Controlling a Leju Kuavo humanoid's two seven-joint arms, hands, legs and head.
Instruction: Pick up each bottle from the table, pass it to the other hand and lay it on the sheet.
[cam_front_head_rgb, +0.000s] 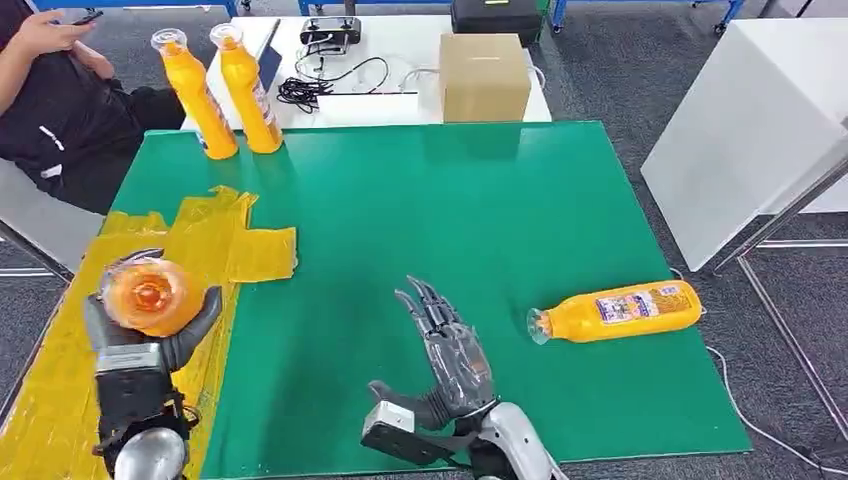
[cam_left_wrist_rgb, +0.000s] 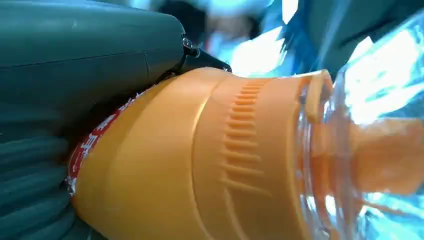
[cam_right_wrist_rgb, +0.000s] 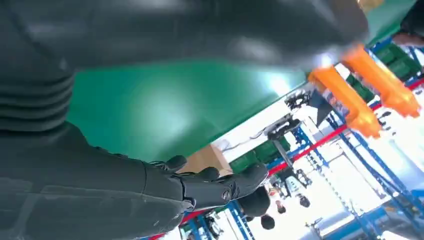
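Note:
My left hand (cam_front_head_rgb: 140, 345) grips an orange bottle (cam_front_head_rgb: 148, 295) over the yellow sheet (cam_front_head_rgb: 215, 250), its clear cap toward the camera. Close up in the left wrist view, that bottle (cam_left_wrist_rgb: 200, 165) lies against my left hand (cam_left_wrist_rgb: 75, 75). My right hand (cam_front_head_rgb: 450, 365) hovers over the green table (cam_front_head_rgb: 400, 200) with fingers spread and nothing in it; its dark fingers (cam_right_wrist_rgb: 215, 185) show in the right wrist view. Another orange bottle (cam_front_head_rgb: 615, 311) lies on its side to the right of that hand. Two more orange bottles (cam_front_head_rgb: 225, 90) stand at the table's far left corner; the right wrist view catches them (cam_right_wrist_rgb: 360, 97) too.
A cardboard box (cam_front_head_rgb: 484, 77) and cables (cam_front_head_rgb: 320, 85) sit on the white table behind. A seated person in black (cam_front_head_rgb: 60, 110) is at the far left. A white cabinet (cam_front_head_rgb: 750, 130) stands to the right.

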